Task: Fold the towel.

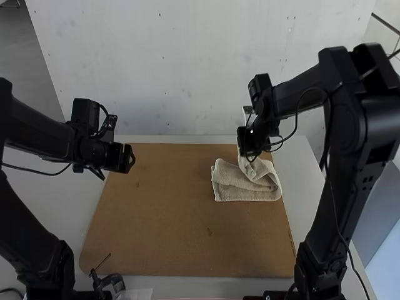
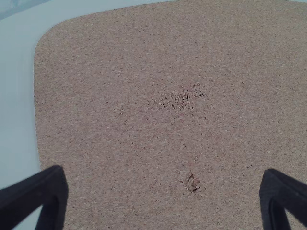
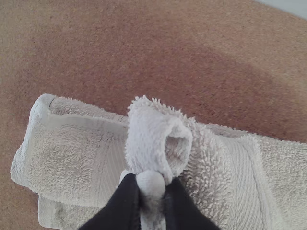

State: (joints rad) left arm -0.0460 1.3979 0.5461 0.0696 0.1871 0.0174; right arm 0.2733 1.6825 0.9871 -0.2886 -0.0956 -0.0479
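Note:
The beige towel lies folded in layers at the right side of the brown board, one part of it lifted at its far side. My right gripper is over that far part, holding it up. In the right wrist view my right gripper is shut on a bunched, raised piece of the towel, with the folded layers below it. My left gripper hangs over the board's far left corner, away from the towel; in the left wrist view the left gripper stands wide open with bare board between its fingers.
The brown board covers the middle of the white table. A small dark device with a thin rod sits at the board's near left edge. A pale wall rises behind the table.

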